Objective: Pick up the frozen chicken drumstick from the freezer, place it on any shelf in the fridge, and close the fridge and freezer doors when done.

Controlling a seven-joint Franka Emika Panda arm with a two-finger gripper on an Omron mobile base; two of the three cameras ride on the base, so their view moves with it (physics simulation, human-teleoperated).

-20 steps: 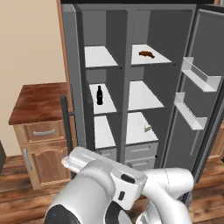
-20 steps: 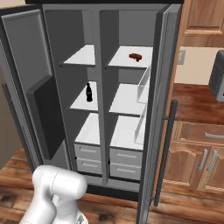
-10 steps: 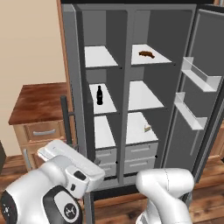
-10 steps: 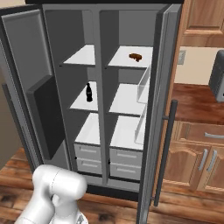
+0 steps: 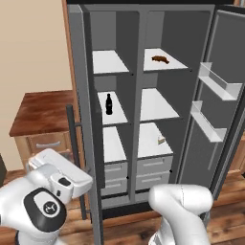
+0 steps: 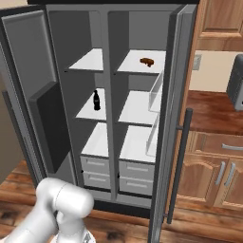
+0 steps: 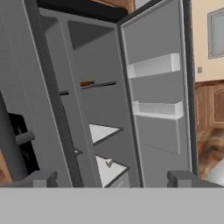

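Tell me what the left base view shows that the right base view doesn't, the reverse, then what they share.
Left base view: a wooden side cabinet and a small pale item on a lower right shelf. Right base view: the dark block inside the left door, wooden counter cabinets and a dark appliance. Both: the drumstick on the top right shelf, the black bottle on the middle left shelf.

There is one drumstick (image 5: 160, 59), one black bottle (image 5: 109, 104), two open doors (image 5: 221, 95), six white shelves (image 5: 109, 62) and four grey drawers (image 5: 153, 164).
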